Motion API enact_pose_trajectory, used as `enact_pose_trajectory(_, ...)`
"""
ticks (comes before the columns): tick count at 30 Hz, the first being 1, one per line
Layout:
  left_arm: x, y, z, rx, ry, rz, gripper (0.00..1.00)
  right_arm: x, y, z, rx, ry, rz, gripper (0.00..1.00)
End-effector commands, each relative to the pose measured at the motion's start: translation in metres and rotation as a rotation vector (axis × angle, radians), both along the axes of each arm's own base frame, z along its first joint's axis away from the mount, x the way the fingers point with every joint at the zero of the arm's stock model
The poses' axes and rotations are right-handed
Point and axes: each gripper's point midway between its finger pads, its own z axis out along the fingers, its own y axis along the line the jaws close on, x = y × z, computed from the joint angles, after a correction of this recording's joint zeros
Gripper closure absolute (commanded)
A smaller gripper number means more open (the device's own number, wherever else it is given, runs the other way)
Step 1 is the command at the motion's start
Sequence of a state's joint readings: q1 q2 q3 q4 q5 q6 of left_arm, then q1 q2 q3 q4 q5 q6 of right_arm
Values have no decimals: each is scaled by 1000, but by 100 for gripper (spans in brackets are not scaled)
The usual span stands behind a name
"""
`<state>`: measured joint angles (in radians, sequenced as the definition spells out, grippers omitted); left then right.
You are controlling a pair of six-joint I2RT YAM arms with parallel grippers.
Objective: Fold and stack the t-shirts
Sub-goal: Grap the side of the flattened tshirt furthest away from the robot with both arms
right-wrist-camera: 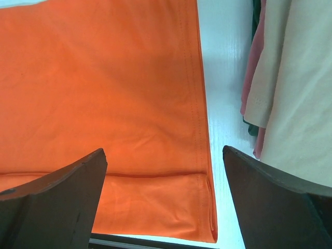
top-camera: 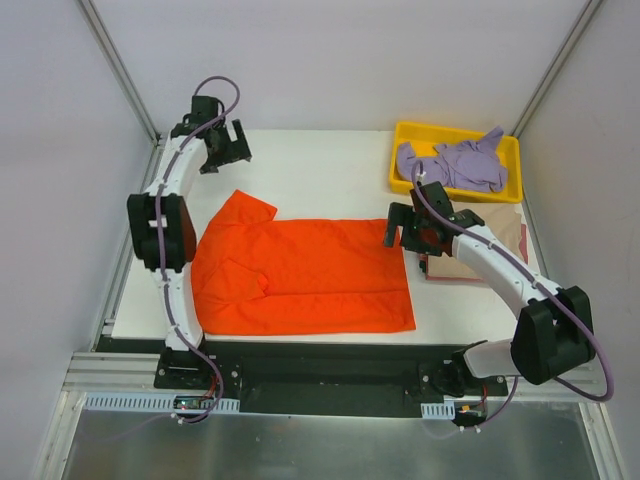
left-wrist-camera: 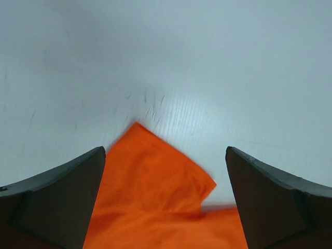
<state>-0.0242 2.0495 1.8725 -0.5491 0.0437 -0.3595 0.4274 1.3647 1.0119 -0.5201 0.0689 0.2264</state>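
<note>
Orange shirt (top-camera: 300,275) flat on table (top-camera: 320,170) — left pincer (left-wrist-camera: 163,150) apart over sleeve (left-wrist-camera: 155,171), right pincer (right-wrist-camera: 165,150) apart over hem (right-wrist-camera: 199,104).

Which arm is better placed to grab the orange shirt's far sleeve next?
Left. The left hand, open, hangs close to that sleeve of the orange t-shirt; the right hand is over the hem at the opposite end.

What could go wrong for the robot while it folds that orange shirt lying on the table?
1. The right gripper hangs open over the hem of the orange shirt, close beside the folded tan shirt; a sideways swing might snag and muss it.
2. The left gripper hovers open above the sleeve corner; pinching only that tip could slip and leave a crooked fold.
</note>
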Motion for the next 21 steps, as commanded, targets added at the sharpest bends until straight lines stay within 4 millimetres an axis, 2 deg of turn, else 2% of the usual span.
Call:
enact_pose_trajectory(1, 14, -2, -35, 115, 101, -140, 2, 3, 12, 6, 79, 2, 42, 4)
enact_pose_trajectory(5, 15, -2, -73, 115, 205, -155, 18, 1, 11, 5, 92, -11, 37, 4)
enact_pose_trajectory(11, -7, -1, -104, 111, 306, -158, 37, -2, 10, 6, 97, -23, 32, 4)
enact_pose_trajectory(14, -20, -8, -111, 84, 339, -188, 45, -4, 10, 6, 107, -24, 31, 4)
enact_pose_trajectory(16, -26, -7, -115, 112, 355, -190, 47, -5, 9, 6, 106, -26, 28, 4)
enact_pose_trajectory(21, -30, 3, -125, 184, 386, -162, 60, -11, 8, 4, 117, -24, 27, 4)
